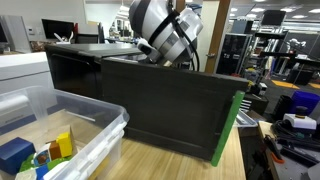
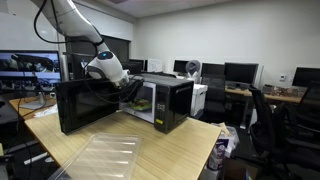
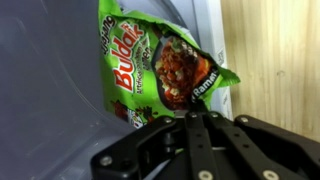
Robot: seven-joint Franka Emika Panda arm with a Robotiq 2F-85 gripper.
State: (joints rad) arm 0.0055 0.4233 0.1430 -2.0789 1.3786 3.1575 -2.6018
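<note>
**Packet in grip at the open microwave, not yet let go**

The ramen packet (image 3: 160, 65) hangs at the tip of the gripper (image 3: 192, 122). In the wrist view the fingers are pressed together on its lower edge, so I read it as pinched and held. A grey surface lies behind it, with a strip of wooden table (image 3: 270, 50) to one side. I cannot tell whether the packet rests on anything.

In an exterior view the gripper (image 2: 130, 90) is at the mouth of the microwave (image 2: 172, 100), whose door (image 2: 85, 105) is swung wide.

As I judge it, the grasp is made, the door is open and the packet is at the oven. Letting go, drawing the arm clear and shutting the door are not done.

Nearby, a clear bin (image 1: 95, 135) of small items stands on the table.
</note>
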